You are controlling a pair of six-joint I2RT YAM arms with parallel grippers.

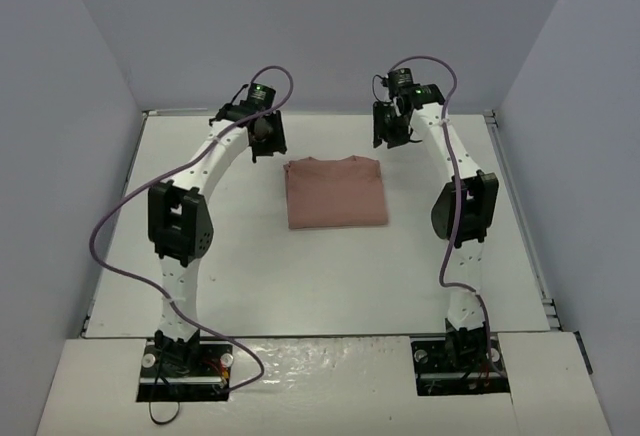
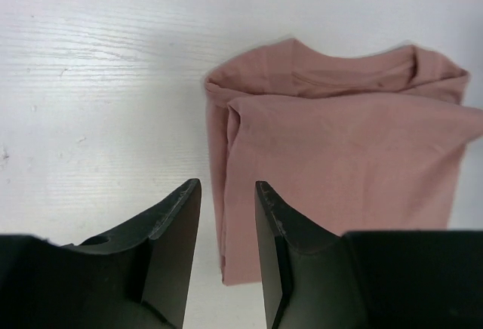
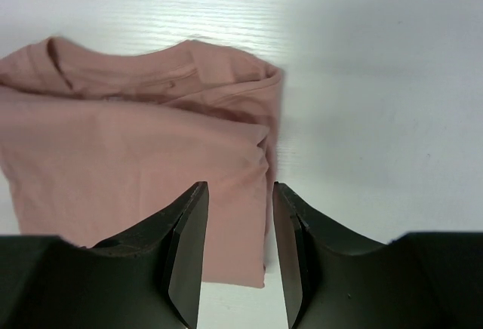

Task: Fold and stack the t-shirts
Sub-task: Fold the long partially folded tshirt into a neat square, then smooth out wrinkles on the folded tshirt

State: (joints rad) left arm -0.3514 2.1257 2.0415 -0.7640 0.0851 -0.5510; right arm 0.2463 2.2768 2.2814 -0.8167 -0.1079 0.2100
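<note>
Top external, left claw (image 1: 266, 146), right claw (image 1: 389, 139) tilted down beside folded t-shirt (image 1: 335, 194) — parted, empty

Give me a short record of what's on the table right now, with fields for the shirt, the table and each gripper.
garment: one dusty-pink t-shirt, folded into a rectangle, lying flat
neckline: at the far edge
surface: white table
left gripper: open, holding nothing, raised over the shirt's left edge
right gripper: open, holding nothing, raised over the shirt's right edge
other garments: none in view
</note>
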